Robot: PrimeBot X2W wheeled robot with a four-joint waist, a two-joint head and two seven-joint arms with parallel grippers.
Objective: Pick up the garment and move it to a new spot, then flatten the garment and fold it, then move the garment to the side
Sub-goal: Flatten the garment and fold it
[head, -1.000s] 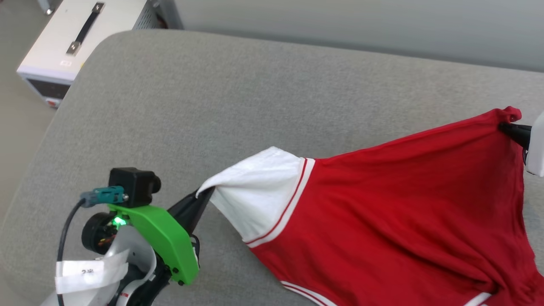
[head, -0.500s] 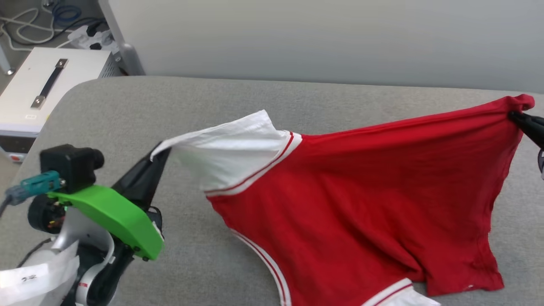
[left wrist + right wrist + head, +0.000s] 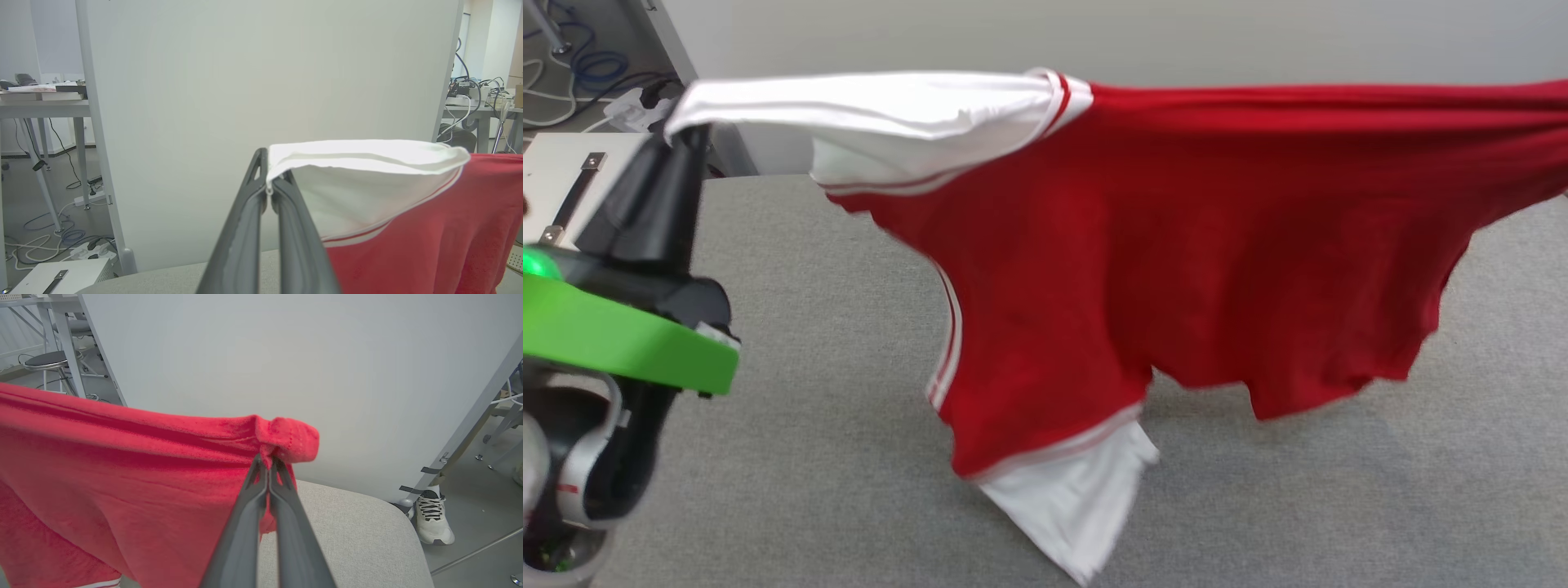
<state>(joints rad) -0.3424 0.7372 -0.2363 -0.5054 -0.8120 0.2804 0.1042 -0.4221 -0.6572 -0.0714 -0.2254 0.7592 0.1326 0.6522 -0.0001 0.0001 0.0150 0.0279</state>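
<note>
Garment [image 3: 1176, 245] held aloft over grey padded desk [image 3: 792, 457], stretched between our two arms. Left gripper [image 3: 267, 181] pressed together on hem of white sleeve [image 3: 359, 183]. Right gripper [image 3: 267, 459] pinching bunched red corner at opposite end.

We judge pick-up done, move to new spot in hand. Flattening, folding, shifting aside all left.

Garment hangs as red sheet: top edge taut, near level, lower part sagging in soft folds. Second white sleeve [image 3: 1070, 498] dangles lowest, close to desk; contact we cannot tell. Striped trim shows; no print on side facing us.
</note>
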